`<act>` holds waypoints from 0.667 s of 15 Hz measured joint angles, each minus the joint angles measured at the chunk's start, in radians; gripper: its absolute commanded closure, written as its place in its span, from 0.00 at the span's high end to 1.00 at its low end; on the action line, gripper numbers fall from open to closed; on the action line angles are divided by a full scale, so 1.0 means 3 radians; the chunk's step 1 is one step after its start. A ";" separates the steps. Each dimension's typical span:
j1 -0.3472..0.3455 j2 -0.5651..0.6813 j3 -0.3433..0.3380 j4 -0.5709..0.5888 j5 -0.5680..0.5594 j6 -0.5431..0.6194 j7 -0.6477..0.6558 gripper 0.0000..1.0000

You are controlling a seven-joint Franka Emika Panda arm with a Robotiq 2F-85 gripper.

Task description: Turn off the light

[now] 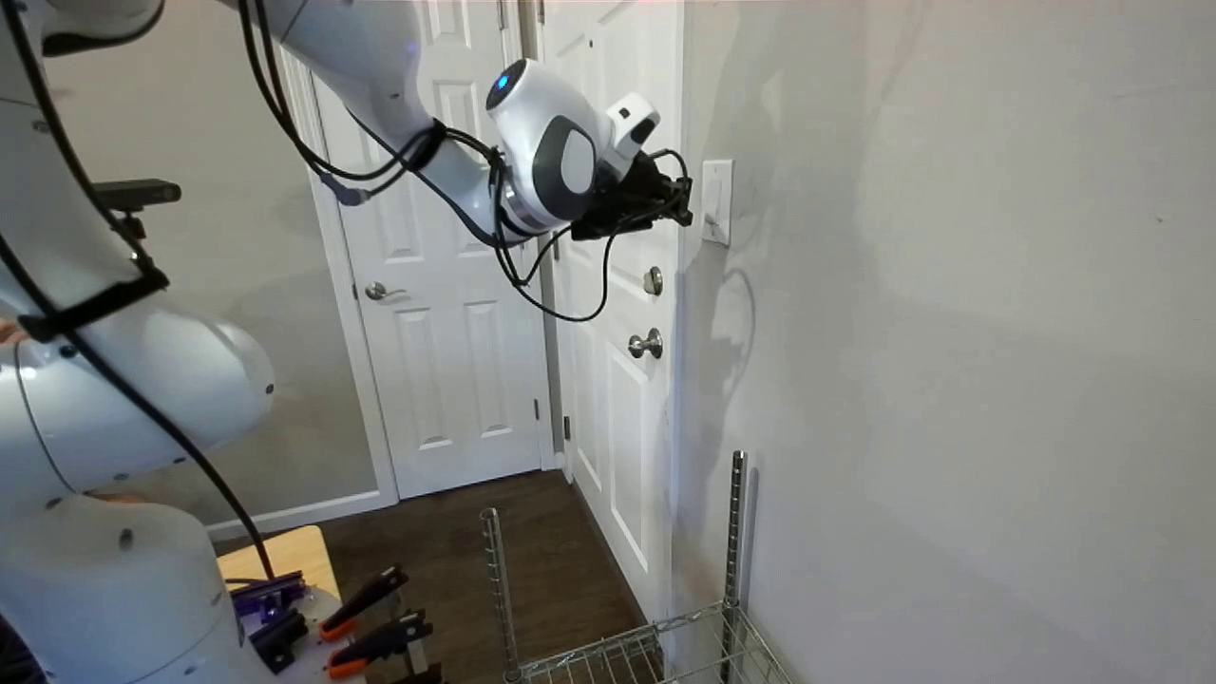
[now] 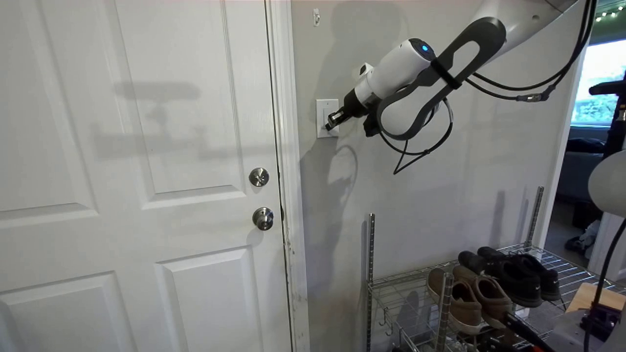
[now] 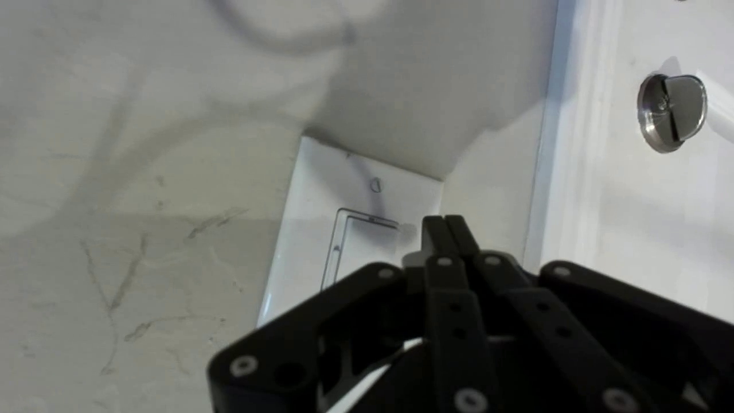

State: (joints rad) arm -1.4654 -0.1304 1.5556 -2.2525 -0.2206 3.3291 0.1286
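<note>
From where I am standing, the wall (image 1: 950, 285) is rising directly ahead of the gripper (image 3: 445, 223). The door (image 2: 142, 176) is standing to the gripper's side. The arm (image 2: 463, 57) is carrying the gripper from behind and casting a shadow on the wall, so something is shining; no lamp is showing, and I am making no finding on whether the light in question is burning. The rack (image 2: 444, 313) is standing well below the gripper. The switch (image 1: 718, 199), the item to be worked, is sitting on the wall just ahead of the gripper. On the door, lower than the gripper, the knob (image 2: 263, 218) and the lock (image 2: 258, 177) are playing no part. The paddle (image 3: 367, 246) is lying within the switch, partly hidden behind the gripper. The fingertips (image 2: 333, 123) are resting together, nothing showing between them, standing out against the switch's lower half; an exterior view is suggesting a narrow gap, but I am not certifying contact or its absence.

Finding: in my judgement, the work is standing at lining up, the press pending. The next move is calling for a short, straight push on the paddle, fingertips together, probably at its lower end.
</note>
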 measured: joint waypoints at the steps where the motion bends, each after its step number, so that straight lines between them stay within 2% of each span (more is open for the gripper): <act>1: -0.0138 -0.0024 0.0136 0.0019 0.0005 -0.0007 0.0017 0.04; 10: -0.1614 -0.0396 0.1549 0.0345 0.0086 -0.0017 0.0335 0.04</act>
State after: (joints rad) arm -1.9497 -0.2491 2.0204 -2.1489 -0.1948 3.3240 0.2292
